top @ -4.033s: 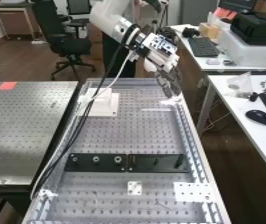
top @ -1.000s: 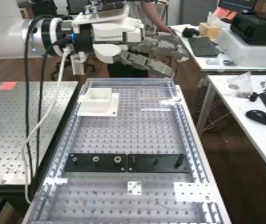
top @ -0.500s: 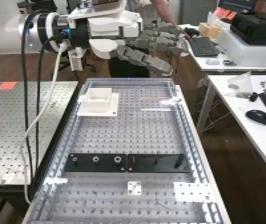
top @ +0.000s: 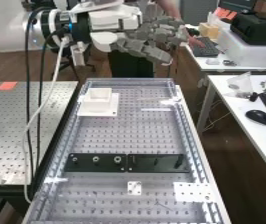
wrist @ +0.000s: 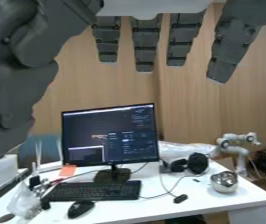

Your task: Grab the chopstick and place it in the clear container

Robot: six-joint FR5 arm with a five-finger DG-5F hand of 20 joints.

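While the robot hand hangs released, fingers straight, chopstick lower; on the perforated bench

A perforated metal bench carried an open-topped white box on a flat white base near its far end, while two thin pale strips lay apart from it toward the view's right. Two black plates with upright studs stretched end to end across the bench, with a small white plate and a larger, holed white plate lying nearer the camera.
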